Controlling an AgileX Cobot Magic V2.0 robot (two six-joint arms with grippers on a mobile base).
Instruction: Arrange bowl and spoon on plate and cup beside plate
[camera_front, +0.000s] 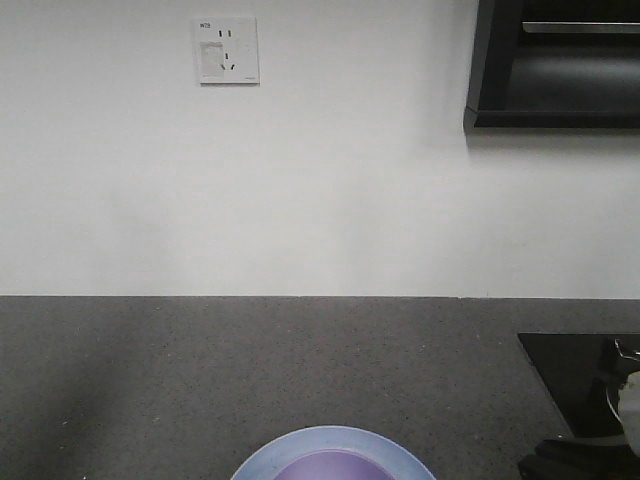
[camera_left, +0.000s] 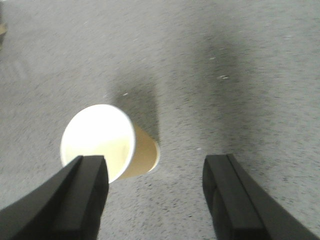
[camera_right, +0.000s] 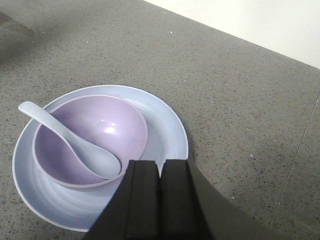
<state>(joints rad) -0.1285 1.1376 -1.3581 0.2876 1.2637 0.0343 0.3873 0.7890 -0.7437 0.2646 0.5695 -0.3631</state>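
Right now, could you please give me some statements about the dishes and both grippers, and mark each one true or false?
1. The bowl sits on the plate. True.
2. The spoon lies beside the plate. False: its scoop rests inside the bowl.
3. The right gripper is open. False: it is shut and holds nothing.
4. The left gripper is open and does not grip the cup. True.
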